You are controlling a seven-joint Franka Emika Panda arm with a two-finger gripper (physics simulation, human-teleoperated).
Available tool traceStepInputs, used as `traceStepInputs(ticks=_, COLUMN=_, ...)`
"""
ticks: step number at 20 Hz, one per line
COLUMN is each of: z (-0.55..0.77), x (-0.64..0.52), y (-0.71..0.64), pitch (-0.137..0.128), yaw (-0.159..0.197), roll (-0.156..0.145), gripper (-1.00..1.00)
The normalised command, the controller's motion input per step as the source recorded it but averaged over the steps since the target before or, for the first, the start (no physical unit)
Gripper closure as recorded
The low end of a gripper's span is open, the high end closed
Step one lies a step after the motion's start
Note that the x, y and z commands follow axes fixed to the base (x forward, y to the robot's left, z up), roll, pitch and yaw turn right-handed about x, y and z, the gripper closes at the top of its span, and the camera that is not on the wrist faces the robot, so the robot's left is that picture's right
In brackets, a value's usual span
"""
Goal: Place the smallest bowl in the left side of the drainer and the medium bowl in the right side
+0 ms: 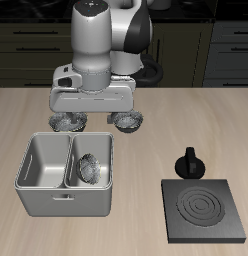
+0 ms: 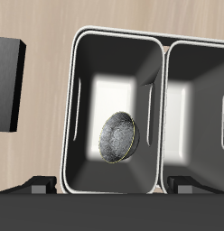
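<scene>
The grey two-compartment drainer (image 1: 64,203) stands near the table's front edge. The smallest bowl (image 1: 89,168) lies tilted in its right compartment, leaning by the divider; it also shows in the wrist view (image 2: 120,137). The drainer's left compartment (image 1: 41,165) holds nothing. My gripper (image 1: 96,110) hangs above the drainer's (image 2: 118,34) back edge, open and empty, with the dark fingertips (image 2: 37,187) spread wide apart. Two more silver bowls (image 1: 66,122) (image 1: 128,122) sit behind the drainer, partly hidden by my hand; I cannot tell which is the medium one.
A black square stove plate (image 1: 204,210) lies near the front edge beside the drainer and shows in the wrist view (image 2: 7,86). A small black knobbed object (image 1: 189,163) stands just behind it. Dark cabinets run behind the table.
</scene>
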Motion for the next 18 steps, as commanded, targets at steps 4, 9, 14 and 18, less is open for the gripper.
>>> traceStepInputs(ticks=4, z=0.49, x=-0.31, y=0.02, pitch=-0.091, yaw=-0.054, roll=-0.064, gripper=-1.00)
traceStepInputs(ticks=9, z=0.36, x=-0.34, y=-0.02, pitch=-0.042, yaw=-0.054, roll=-0.026, gripper=-1.00)
traceStepInputs(ticks=14, z=0.04, x=-0.50, y=-0.07, pitch=-0.019, yaw=0.007, roll=-0.072, gripper=-1.00)
traceStepInputs(ticks=18, z=-0.03, x=-0.47, y=0.06, pitch=-0.053, yaw=0.031, roll=0.034, gripper=-1.00)
